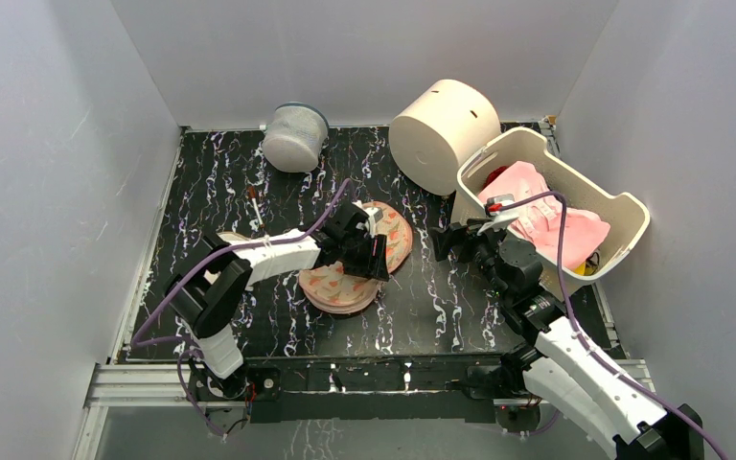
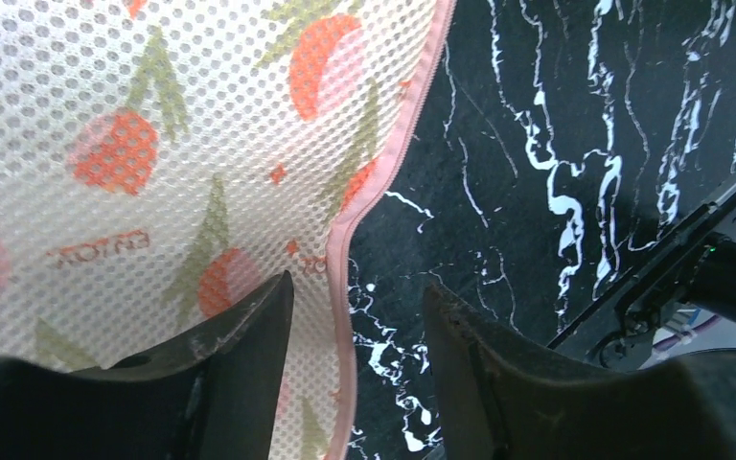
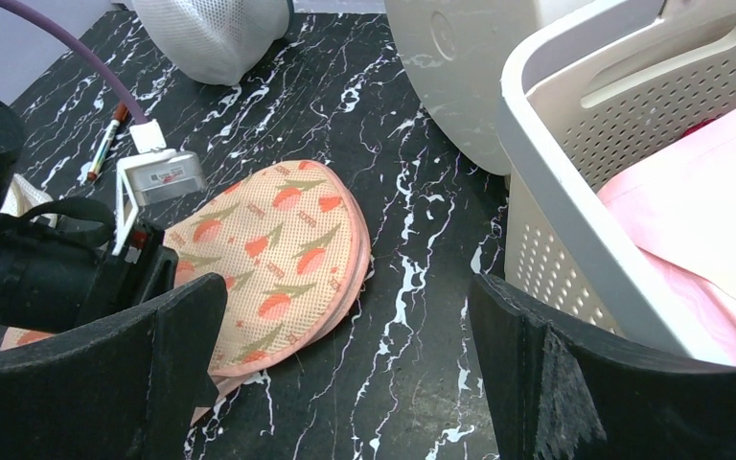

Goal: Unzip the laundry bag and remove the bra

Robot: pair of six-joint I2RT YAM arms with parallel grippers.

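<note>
The laundry bag [image 1: 345, 283], a salmon-orange mesh case with red and green tulip motifs, lies flat in the middle of the black marbled table. Its zip looks closed. My left gripper [image 1: 376, 257] is open and low over the bag's right lobe. In the left wrist view the bag's pink zip edge [image 2: 345, 259] runs between the fingers [image 2: 240, 335], with the gripper [image 2: 355, 316] straddling it. My right gripper [image 3: 345, 307] is open and empty over bare table, right of the bag [image 3: 278, 240]; it also shows in the top view [image 1: 446, 241]. The bra is not visible.
A white basket [image 1: 623, 206] with pink and red garments [image 1: 556, 220] stands at the right, close to my right gripper. Behind it is a beige cylinder [image 1: 441, 129]. A grey-white mesh cylinder [image 1: 294, 137] stands at the back. A pen [image 1: 254, 206] lies left of the bag.
</note>
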